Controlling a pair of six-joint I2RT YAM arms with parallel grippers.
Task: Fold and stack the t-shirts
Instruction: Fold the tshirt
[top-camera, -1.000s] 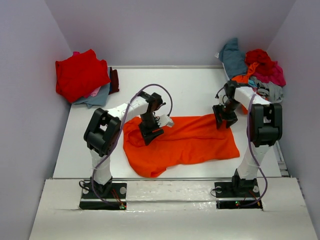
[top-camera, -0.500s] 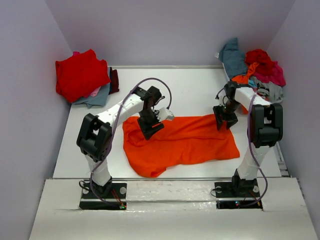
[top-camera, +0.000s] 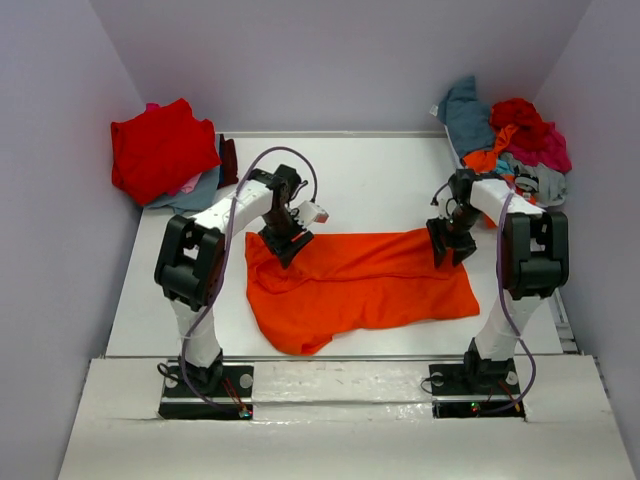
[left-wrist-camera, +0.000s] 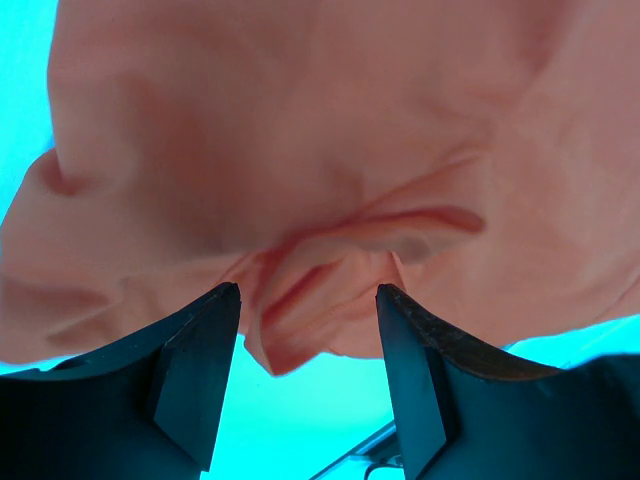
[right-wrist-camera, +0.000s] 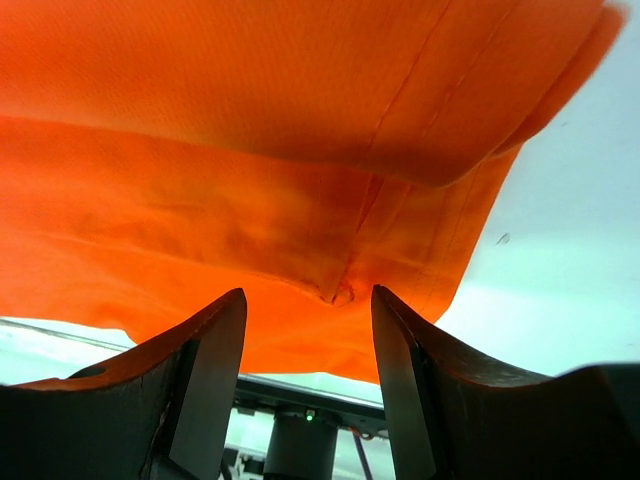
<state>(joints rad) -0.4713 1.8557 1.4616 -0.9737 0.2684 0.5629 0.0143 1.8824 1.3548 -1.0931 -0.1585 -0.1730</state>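
A bright orange t-shirt lies spread out and wrinkled across the middle of the table. My left gripper hovers over its back left corner. In the left wrist view the left gripper is open, with a bunched fold of the orange t-shirt just beyond the fingertips. My right gripper is at the shirt's back right corner. It is open too, and a seamed edge of the orange t-shirt sits past its tips. Neither holds cloth.
A folded stack topped by a red t-shirt sits at the back left, with grey and dark cloth under it. A loose pile of t-shirts in teal, red, magenta and grey lies at the back right. The table is white.
My left gripper has moved back and to the left along the shirt's far edge, toward its left corner. The right gripper has barely shifted.
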